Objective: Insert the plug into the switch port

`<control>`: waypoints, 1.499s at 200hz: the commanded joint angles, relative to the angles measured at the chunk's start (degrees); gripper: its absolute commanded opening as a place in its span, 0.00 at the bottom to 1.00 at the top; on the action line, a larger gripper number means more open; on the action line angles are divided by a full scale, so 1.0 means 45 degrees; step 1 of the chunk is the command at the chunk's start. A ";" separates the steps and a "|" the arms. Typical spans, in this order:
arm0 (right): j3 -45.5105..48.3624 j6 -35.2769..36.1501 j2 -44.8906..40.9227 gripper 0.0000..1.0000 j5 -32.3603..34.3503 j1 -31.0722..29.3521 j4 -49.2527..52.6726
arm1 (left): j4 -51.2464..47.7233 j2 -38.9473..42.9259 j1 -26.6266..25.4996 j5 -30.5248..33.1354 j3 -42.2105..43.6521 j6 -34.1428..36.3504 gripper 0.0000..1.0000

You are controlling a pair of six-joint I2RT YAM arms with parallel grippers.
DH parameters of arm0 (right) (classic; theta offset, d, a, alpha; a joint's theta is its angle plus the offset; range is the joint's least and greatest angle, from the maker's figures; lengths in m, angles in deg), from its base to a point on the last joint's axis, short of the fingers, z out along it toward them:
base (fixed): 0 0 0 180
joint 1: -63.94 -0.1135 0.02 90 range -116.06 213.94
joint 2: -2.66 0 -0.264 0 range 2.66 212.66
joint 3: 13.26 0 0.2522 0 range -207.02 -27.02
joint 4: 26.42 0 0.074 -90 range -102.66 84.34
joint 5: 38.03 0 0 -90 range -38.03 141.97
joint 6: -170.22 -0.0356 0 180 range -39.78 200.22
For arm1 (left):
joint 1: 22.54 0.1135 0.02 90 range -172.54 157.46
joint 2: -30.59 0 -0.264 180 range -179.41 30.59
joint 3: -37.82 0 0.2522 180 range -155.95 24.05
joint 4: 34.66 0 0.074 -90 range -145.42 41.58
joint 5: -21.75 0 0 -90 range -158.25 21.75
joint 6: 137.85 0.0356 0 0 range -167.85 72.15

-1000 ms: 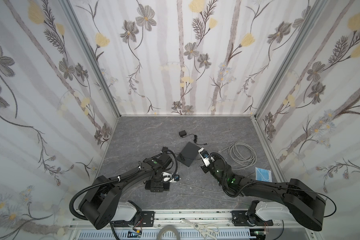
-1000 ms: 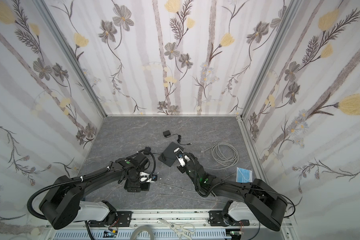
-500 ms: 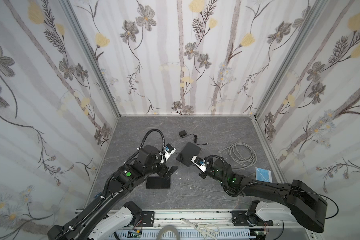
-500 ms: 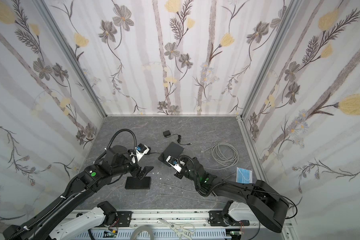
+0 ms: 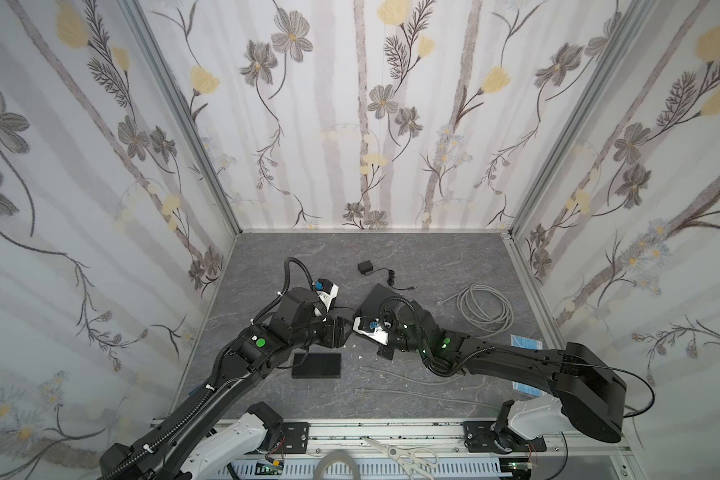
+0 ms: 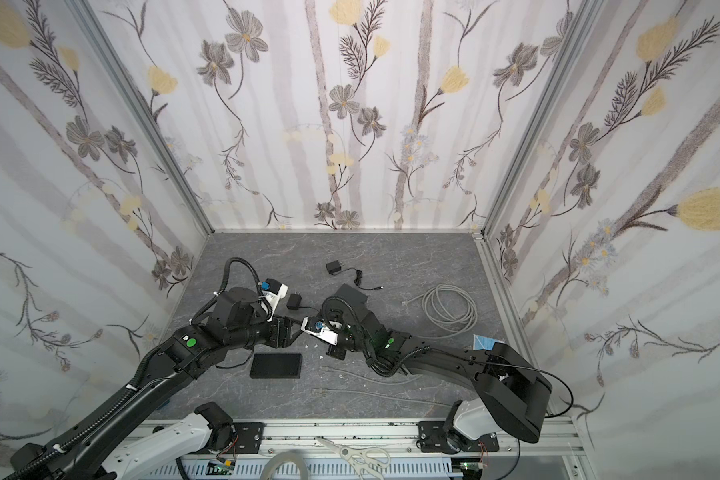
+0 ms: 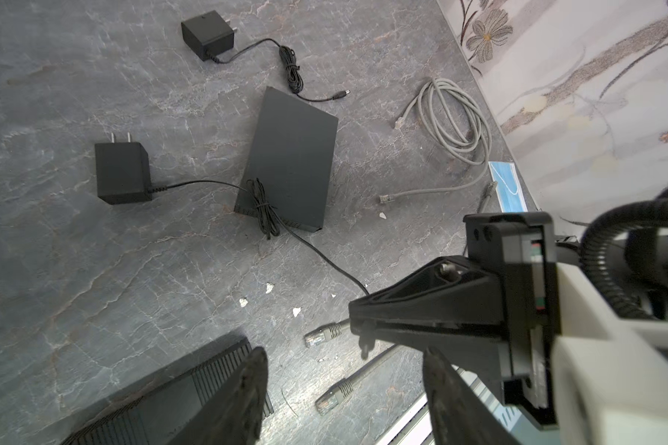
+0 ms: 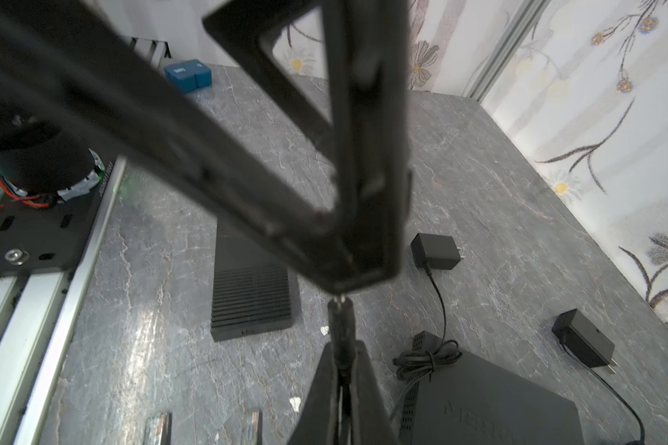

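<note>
Pinching plug (image 8: 340,327) w/ R gripper (image 7: 357,327); L gripper (image 7: 342,354) half-open, empty — risk of shoving unheld switch (image 5: 316,365) away on insert, or twisting plug in pinch.

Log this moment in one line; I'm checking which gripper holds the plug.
left gripper: open, empty | right gripper: shut on plug | vented switch: flat on table | plug not yet inserted

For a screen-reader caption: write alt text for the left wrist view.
The shut right hand pinches the plug of a thin black cord above a grey table. The cord trails over a black switch to its adapter. The left hand stands open and empty in the foreground.
</note>
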 commanded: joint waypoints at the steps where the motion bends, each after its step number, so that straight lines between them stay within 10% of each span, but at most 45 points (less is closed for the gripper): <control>1: -0.0391 -0.0424 0.0088 0.00 0.0155 -0.0080 0.0273 | 0.0398 -0.0103 0.0120 -0.0718 0.0096 -0.0689 0.54; 167: -0.0739 -0.0361 0.0098 0.00 0.0812 -0.0503 0.0480 | 0.1267 0.0014 0.0866 -0.2058 0.0654 -0.1043 0.04; 230: -0.0730 -0.0578 0.0091 0.00 0.1407 -0.0496 0.0437 | 0.1249 0.0034 0.0893 -0.2148 0.0679 -0.1134 0.25; 300: -0.0667 -0.0598 0.0097 0.00 0.1520 -0.0541 0.0393 | 0.1280 -0.0065 0.0892 -0.2280 0.0730 -0.1145 0.19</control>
